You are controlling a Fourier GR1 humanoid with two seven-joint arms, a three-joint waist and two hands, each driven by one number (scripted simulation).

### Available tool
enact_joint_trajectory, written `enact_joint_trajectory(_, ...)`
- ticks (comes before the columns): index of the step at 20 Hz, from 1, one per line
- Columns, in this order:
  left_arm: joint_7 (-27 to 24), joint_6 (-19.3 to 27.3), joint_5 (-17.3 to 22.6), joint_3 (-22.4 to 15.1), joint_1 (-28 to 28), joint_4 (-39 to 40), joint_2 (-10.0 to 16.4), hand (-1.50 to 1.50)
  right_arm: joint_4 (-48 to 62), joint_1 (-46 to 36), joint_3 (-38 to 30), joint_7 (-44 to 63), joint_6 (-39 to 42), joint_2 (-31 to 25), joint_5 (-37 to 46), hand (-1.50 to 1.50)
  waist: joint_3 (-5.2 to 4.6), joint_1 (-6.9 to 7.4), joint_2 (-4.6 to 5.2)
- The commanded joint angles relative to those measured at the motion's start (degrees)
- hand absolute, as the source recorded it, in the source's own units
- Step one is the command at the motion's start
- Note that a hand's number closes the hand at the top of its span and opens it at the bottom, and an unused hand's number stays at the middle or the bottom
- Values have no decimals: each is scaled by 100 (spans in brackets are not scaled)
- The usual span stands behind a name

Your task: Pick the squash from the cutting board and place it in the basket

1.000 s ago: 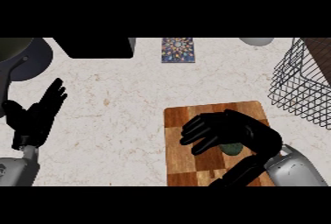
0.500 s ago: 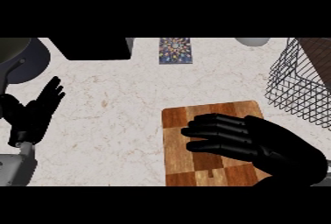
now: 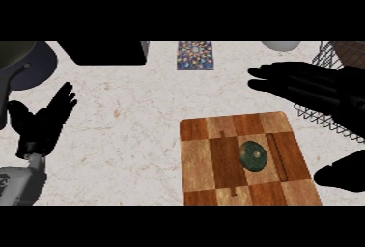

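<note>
Seeing my right hand (image 3: 306,84) straight-fingered, holding nothing, beside the basket (image 3: 329,126) rim, squash (image 3: 253,155) lying mid cutting board (image 3: 214,159), left hand (image 3: 43,120) open near the view's left edge, wide counter (image 3: 128,96) between

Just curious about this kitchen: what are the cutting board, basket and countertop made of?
Cutting board: wood, smooth finish; checkered light and dark brown blocks. Basket: probably dark metal wire, judging by its thin open mesh. Countertop: pale veined stone, perhaps marble or an imitation.
</note>
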Motion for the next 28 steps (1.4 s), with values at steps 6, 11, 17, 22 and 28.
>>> enact_joint_trajectory(6,-120,-295,14,258,-127,276,36,0,917,-659,-631,232,1989,-905,-1514,-150,10,30,23)
enact_joint_trajectory(11,-105,-238,-186,190,48,106,-68,0,1285,132,-1341,-898,2285,-1035,-1561,-150,20,23,31)
enact_joint_trajectory(17,201,-249,-220,268,-92,59,-188,0,1625,588,-1673,-1948,1983,-476,-662,-150,23,67,45)
enact_joint_trajectory(22,337,-196,-267,323,-41,-380,-237,0,1220,1450,-1198,-2727,1314,39,573,-150,26,75,37)
enact_joint_trajectory(28,77,-319,-373,404,116,-147,-324,0,1627,2035,-649,-3701,130,579,1618,-150,24,78,39)
